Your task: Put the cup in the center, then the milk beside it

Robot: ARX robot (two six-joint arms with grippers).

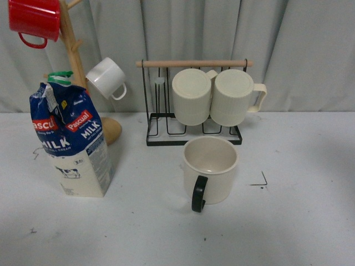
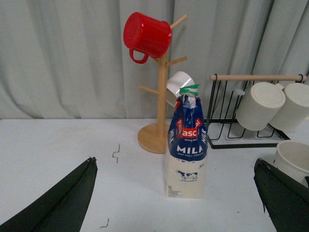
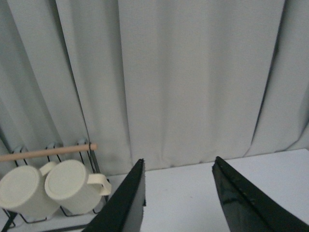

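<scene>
Standing centrally near rack (image 1: 166,64), cup (image 1: 213,172) is well apart from milk (image 1: 72,144); left jaws spread wide, right jaws about half open, both empty.

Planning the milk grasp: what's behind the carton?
Behind the blue-and-cream milk carton stands the wooden mug tree, holding a small white mug. The carton hides part of its round base.

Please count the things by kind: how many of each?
Mugs: 5 (red mug, small white mug, ribbed cream mugs, cup)
Milk carton: 1
Wooden mug tree: 1
Wire rack: 1
Total: 8
</scene>
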